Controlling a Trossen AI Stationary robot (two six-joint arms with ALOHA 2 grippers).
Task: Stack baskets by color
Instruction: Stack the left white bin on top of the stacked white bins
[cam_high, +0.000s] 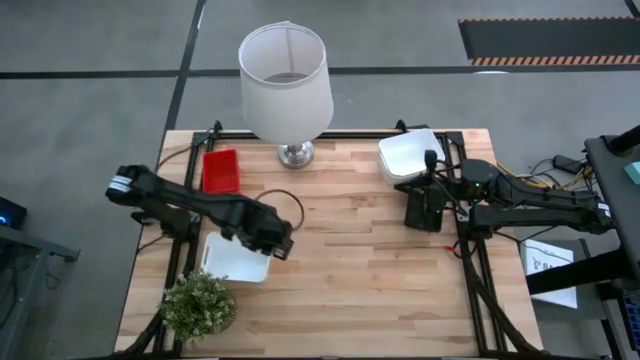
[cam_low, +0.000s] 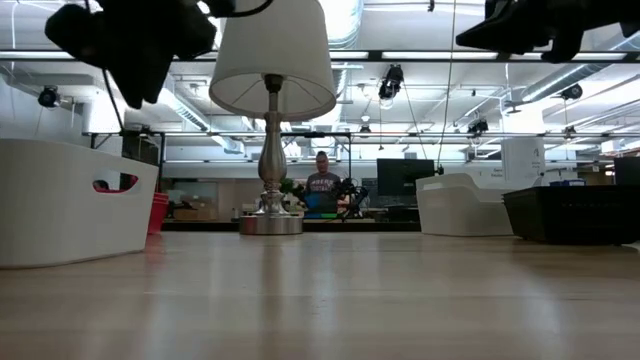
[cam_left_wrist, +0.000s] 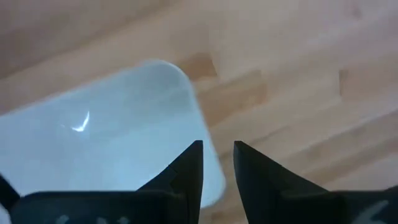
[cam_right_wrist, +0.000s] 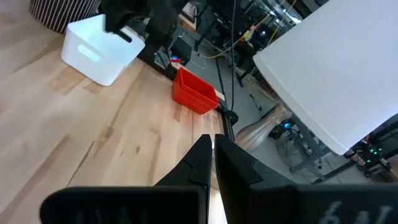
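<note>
A white basket (cam_high: 233, 258) stands on its base on the table near the left edge; it also shows in the left wrist view (cam_left_wrist: 106, 130) and the low view (cam_low: 60, 200). My left gripper (cam_left_wrist: 217, 163) hangs well above that basket's right rim (cam_high: 272, 243), pointing down, open, with nothing between its fingers. A red basket (cam_high: 221, 170) sits at the far left. More white basket (cam_high: 408, 157) rests at the far right, with a black basket (cam_high: 425, 207) just nearer. My right gripper (cam_right_wrist: 212, 152) is shut and held level high above the black basket (cam_low: 570, 213).
A lamp with a white shade (cam_high: 285, 75) stands at the table's far middle on a metal foot (cam_high: 295, 153). A small green plant (cam_high: 200, 305) sits at the near left corner. Bare wood (cam_high: 370, 280) stretches across the middle and near right.
</note>
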